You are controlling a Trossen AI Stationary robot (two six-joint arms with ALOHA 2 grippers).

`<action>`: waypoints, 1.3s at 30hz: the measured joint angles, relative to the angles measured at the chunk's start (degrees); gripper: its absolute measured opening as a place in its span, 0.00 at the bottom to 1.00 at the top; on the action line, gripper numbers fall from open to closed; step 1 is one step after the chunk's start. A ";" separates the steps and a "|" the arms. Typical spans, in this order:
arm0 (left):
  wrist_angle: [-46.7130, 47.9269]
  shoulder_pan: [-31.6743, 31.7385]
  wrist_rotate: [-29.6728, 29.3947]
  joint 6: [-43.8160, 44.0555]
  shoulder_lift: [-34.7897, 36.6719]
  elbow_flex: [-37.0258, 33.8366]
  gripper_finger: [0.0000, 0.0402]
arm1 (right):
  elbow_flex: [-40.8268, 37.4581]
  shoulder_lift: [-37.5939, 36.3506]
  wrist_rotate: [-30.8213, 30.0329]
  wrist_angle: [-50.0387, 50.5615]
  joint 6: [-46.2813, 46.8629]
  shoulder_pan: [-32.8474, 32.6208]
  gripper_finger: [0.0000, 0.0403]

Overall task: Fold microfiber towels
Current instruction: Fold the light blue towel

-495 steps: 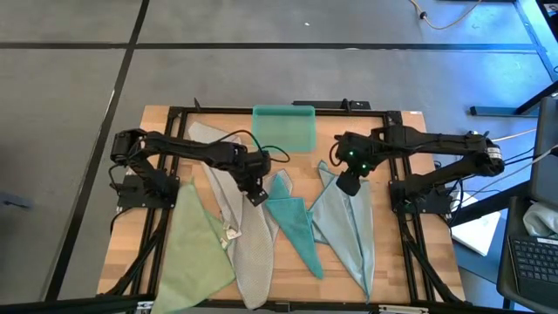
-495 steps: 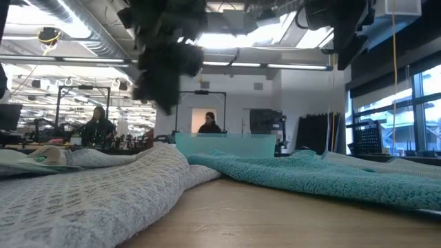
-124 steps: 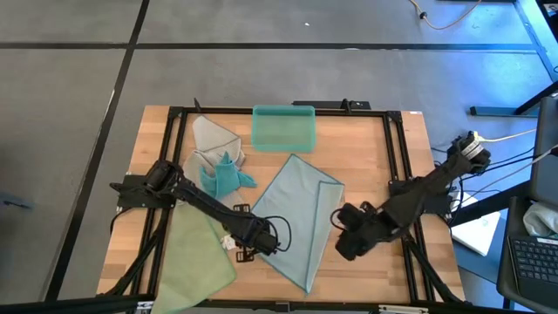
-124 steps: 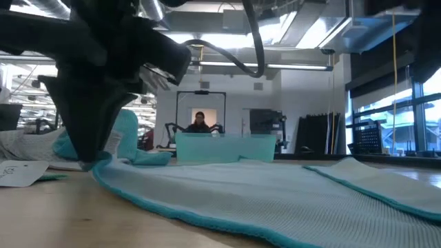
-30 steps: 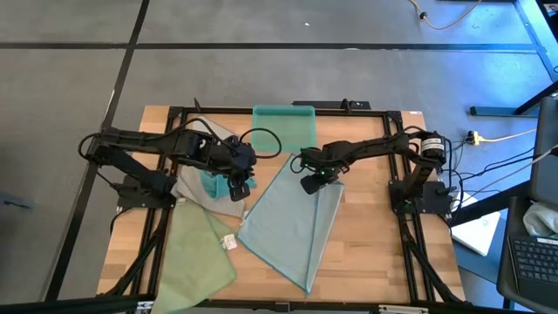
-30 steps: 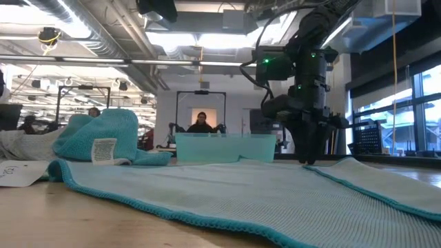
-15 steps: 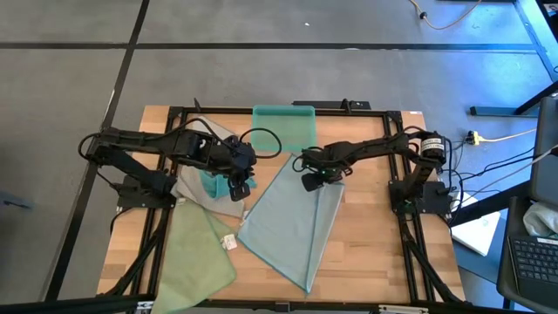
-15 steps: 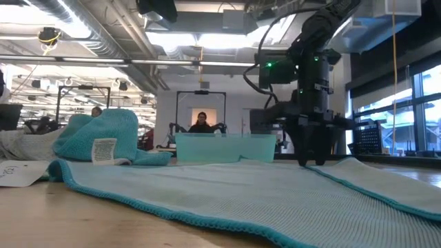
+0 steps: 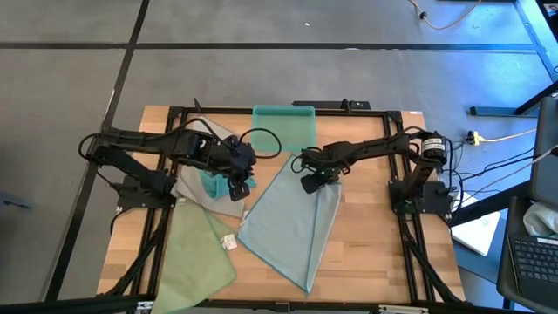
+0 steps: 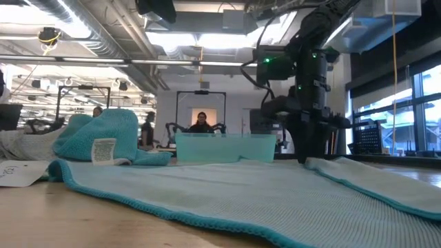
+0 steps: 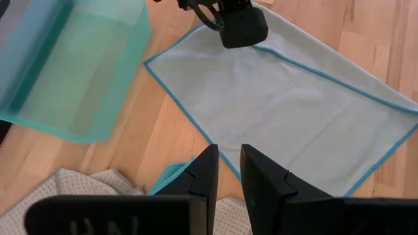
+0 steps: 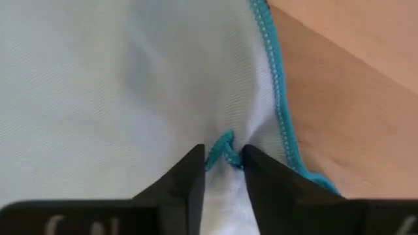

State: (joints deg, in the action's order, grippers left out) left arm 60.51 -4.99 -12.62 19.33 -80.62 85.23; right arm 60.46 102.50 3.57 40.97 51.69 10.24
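Right gripper (image 12: pixel 222 171): closing on a puckered fold of the pale blue-green towel (image 9: pixel 292 222) beside its teal hem, near that towel's far corner. Towel lies spread across the table's middle. Left gripper (image 11: pixel 224 171): fingers nearly together, nothing between them, hovering above the crumpled teal towel (image 9: pixel 214 182) on the grey towel (image 9: pixel 209 139). Pale green towel (image 9: pixel 196 253): flat at near left. Teal bin (image 9: pixel 283 127): far edge, centre. Wooden table (image 9: pixel 384 253).

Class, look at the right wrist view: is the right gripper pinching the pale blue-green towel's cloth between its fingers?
Not yet. The right gripper has a bunched fold of the pale blue-green towel, teal hem included, between its two dark fingers, which are still closing.
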 joint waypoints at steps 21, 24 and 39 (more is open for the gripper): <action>-0.06 0.00 -0.17 2.66 0.00 0.00 0.14 | 7.42 -0.07 2.15 19.43 -13.86 -2.31 0.10; -0.07 0.00 -0.20 2.78 0.00 0.00 0.14 | 7.44 -0.07 2.08 19.28 -13.28 -2.92 0.13; -0.09 0.00 -0.24 3.02 0.00 0.00 0.14 | 7.48 -0.14 2.08 20.01 -16.12 -3.44 0.11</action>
State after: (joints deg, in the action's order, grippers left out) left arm 60.42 -4.99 -12.86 22.35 -80.62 85.23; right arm 67.94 102.36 5.65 60.98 35.57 6.80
